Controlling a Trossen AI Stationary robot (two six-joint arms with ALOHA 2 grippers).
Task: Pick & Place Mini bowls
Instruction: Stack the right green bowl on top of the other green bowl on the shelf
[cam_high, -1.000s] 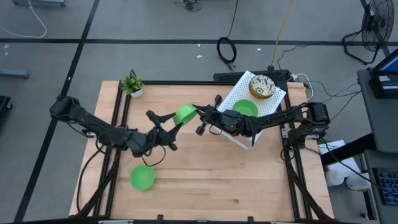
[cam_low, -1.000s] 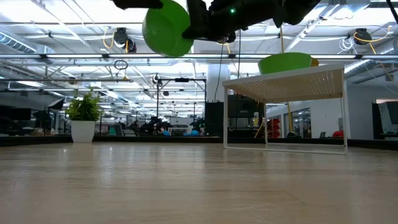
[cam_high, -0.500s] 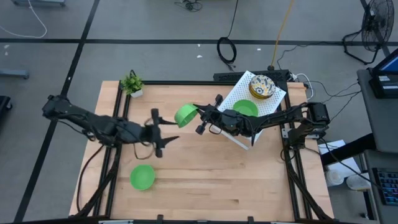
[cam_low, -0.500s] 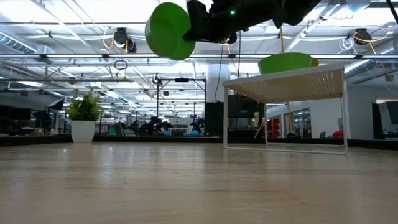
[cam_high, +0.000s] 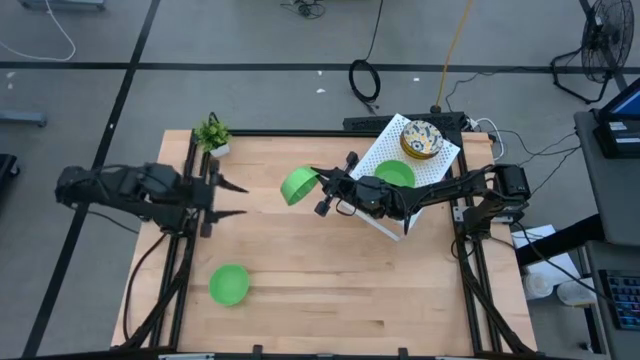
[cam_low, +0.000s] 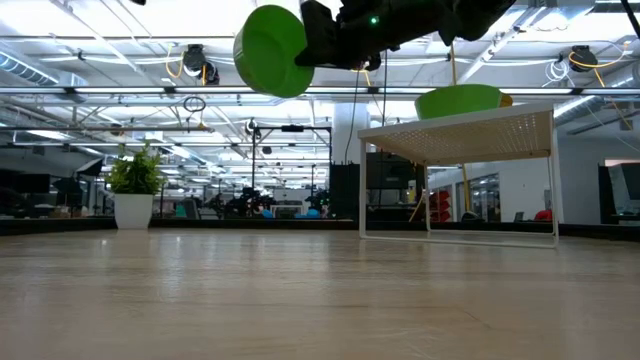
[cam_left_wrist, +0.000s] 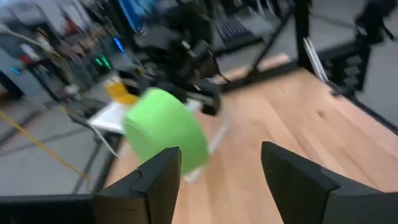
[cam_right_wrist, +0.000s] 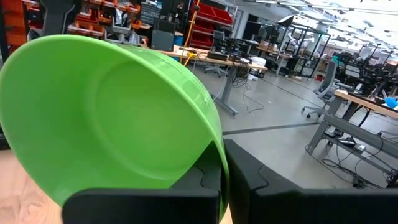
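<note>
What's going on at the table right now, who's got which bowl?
The right gripper is shut on the rim of a green bowl, holding it tilted in the air above the middle of the table. The left gripper hangs open and empty near the left edge. Another green bowl lies on the table, and a third sits with a patterned bowl on the white rack.

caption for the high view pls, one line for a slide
Right gripper holds a green bowl above the table; open left gripper sits near the left edge.
</note>
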